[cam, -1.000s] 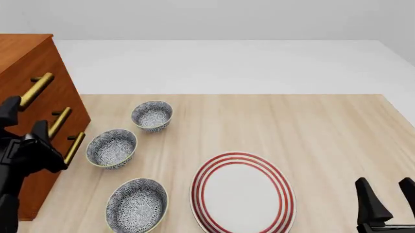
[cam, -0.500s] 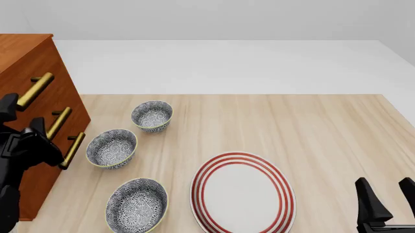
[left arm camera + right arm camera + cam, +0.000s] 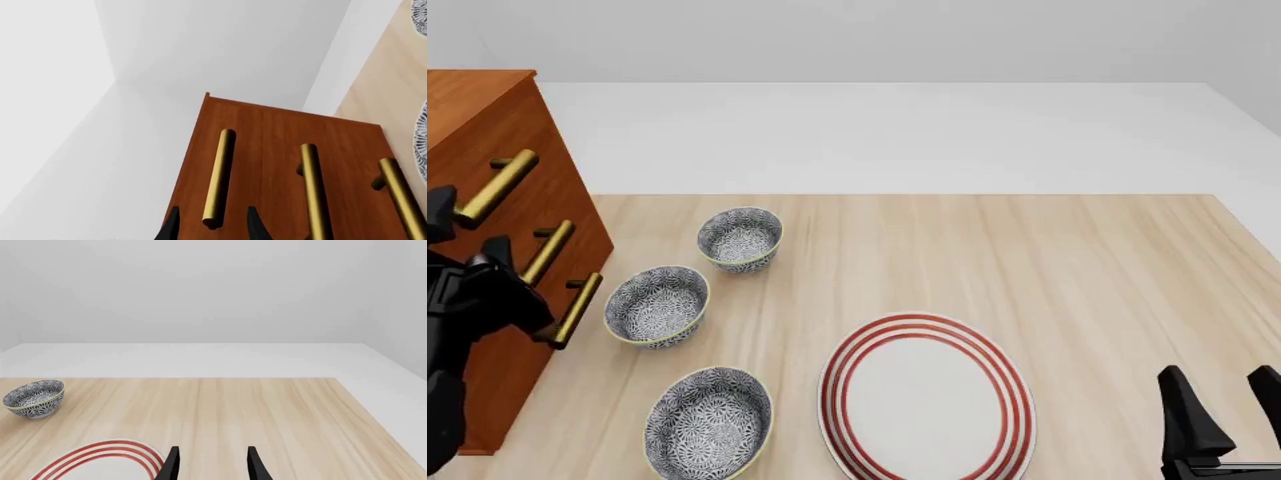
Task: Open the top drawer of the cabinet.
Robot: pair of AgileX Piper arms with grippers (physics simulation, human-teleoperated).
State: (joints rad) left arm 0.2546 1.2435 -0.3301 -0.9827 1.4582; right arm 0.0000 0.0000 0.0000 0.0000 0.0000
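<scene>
The cabinet (image 3: 481, 110) stands at the table's left edge, its three brass handles facing right. The top drawer (image 3: 257, 135) lies flush with the two below it; its brass handle (image 3: 497, 187) is the uppermost bar. My left gripper (image 3: 470, 236) is open at the near end of that handle (image 3: 219, 175), one black fingertip (image 3: 171, 226) on each side of the bar's tip, apart from it. My right gripper (image 3: 1228, 410) rests open at the near right corner, far from the cabinet, and holds nothing (image 3: 212, 465).
Three patterned bowls (image 3: 741, 238) (image 3: 658, 305) (image 3: 709, 420) sit in a line just right of the cabinet. A red-ringed white plate (image 3: 928, 395) lies in the near middle. Beyond the wooden table (image 3: 1068, 260) is a white floor.
My left gripper has shifted slightly left, closer to the top handle's near end. The right arm has not moved.
</scene>
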